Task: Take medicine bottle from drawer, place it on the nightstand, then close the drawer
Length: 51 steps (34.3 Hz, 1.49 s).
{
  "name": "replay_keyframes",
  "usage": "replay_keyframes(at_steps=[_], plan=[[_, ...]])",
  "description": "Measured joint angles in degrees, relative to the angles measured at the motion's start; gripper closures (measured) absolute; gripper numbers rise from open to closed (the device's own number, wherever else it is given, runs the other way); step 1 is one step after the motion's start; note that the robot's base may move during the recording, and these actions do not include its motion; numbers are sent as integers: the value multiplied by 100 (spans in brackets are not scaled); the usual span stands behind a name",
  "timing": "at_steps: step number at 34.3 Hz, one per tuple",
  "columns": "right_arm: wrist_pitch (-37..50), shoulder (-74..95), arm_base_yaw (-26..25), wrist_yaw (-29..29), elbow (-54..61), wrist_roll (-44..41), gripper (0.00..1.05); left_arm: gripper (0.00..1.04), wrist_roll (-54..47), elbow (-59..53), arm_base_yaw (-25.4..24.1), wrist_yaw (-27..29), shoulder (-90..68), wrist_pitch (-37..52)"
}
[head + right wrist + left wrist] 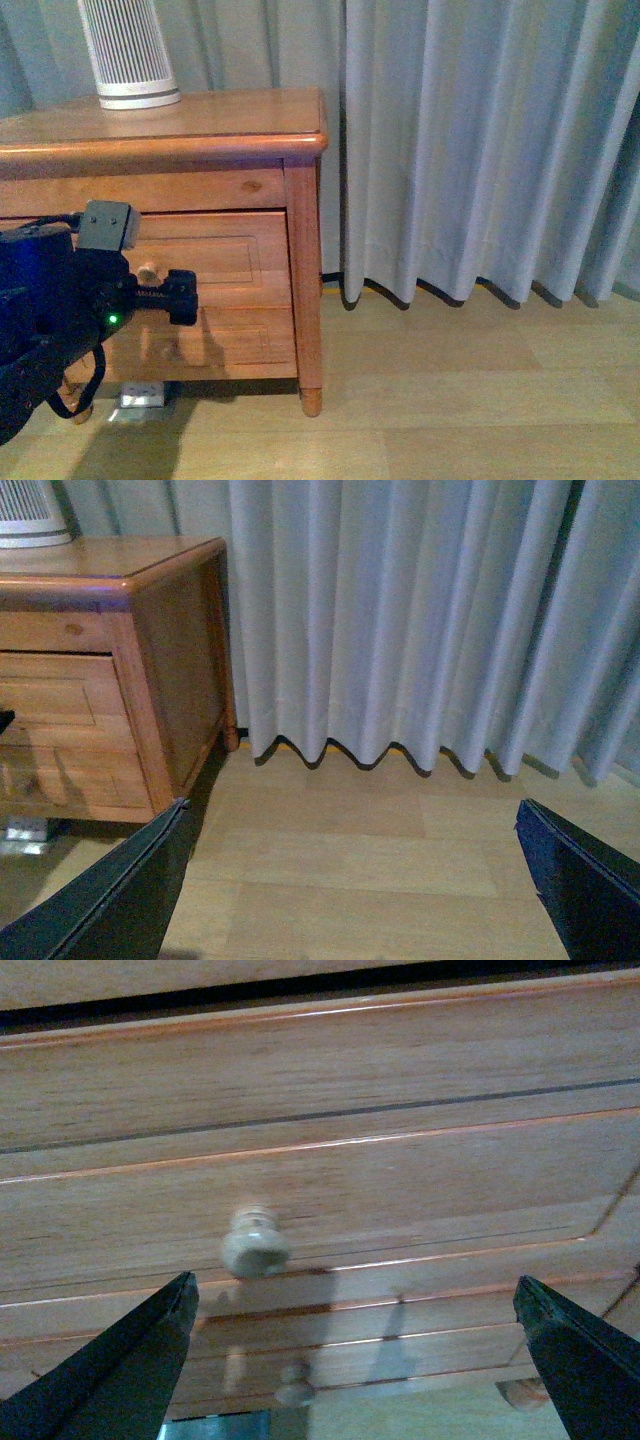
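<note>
Grey curtains (480, 150) are hung behind. At lower left of the front view, the left gripper (352, 1285) is held wide open, empty, short of the knob (255, 1245) of the shut drawer (230, 258). The knob should be centred between the jaws before closing, then pulled straight. The right gripper (350, 815) is likewise spread, empty. No medicine bottle is seen; it is judged inside.

canister (128, 50): upper part cut off by the front view's top edge. nightstand (230, 115): left side out of frame. drawer (240, 255): left half hidden behind the left arm (40, 300) (interior not visible). knob (255, 1245): blurred in the left wrist view.
</note>
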State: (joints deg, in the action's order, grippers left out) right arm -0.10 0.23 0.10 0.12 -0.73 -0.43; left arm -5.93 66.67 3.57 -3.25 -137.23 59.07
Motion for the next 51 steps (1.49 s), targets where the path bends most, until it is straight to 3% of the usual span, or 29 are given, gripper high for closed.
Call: replay_keyframes(at_steps=[37, 39, 47, 51], plan=[[0, 0, 0, 0, 0, 0, 7, 7, -2, 1405, -177, 33, -817, -704], [0, 0, 0, 0, 0, 0, 7, 14, -4, 1416, -186, 31, -822, -726], [0, 0, 0, 0, 0, 0, 7, 58, -7, 1421, -219, 55, -824, -745], [0, 0, 0, 0, 0, 0, 7, 72, -20, 1421, -247, 63, -824, -745]])
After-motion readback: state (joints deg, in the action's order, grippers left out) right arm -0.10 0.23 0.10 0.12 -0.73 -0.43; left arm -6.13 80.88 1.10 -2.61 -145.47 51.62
